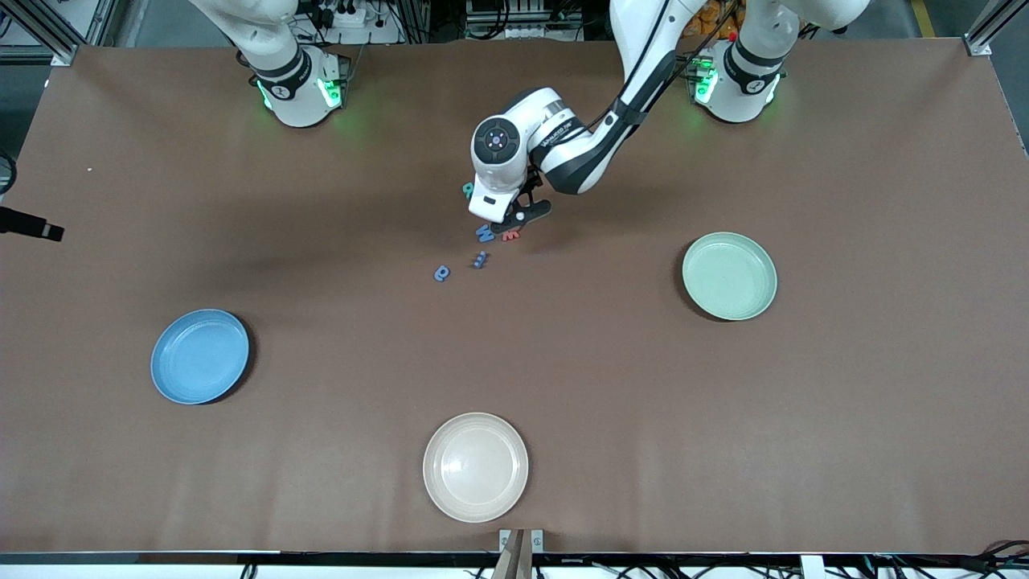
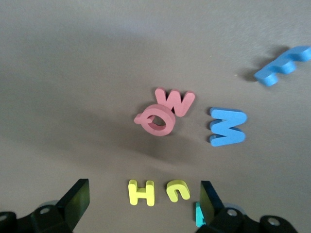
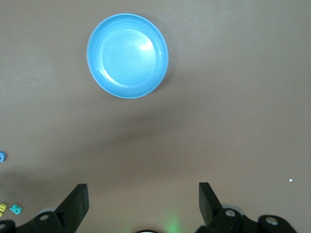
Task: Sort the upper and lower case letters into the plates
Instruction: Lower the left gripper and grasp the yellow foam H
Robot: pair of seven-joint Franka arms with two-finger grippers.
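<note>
While the right arm moves high over its side of the table, its right hand (image 3: 141, 204) open above bare brown table (image 1: 611, 418) with the sky blue plate (image 3: 127, 55) in its wrist view, the left arm reaches from its base toward the middle of the table. The left hand (image 2: 141, 206) hangs low over the cluster of toy letters, fingers spread wide and holding nothing. Between its fingertips, in the wrist view, lie a yellow H (image 2: 141, 192) and a yellow u (image 2: 177, 190) side by side, with a teal letter (image 2: 198, 215) partly hidden by one finger. Near them a red Q (image 2: 157, 120) leans on a red W (image 2: 176, 101), touching it; a blue W (image 2: 227, 126) lies just beside, and another blue letter (image 2: 283, 66) sits apart. From the front, one more blue letter (image 1: 441, 273) lies nearest the camera. The blue plate (image 1: 199, 356) sits toward the right arm's end, the mint green plate (image 1: 729, 276) toward the left arm's end, both holding no letters. A cream-white plate (image 1: 475, 466) lies nearest the front camera.
</note>
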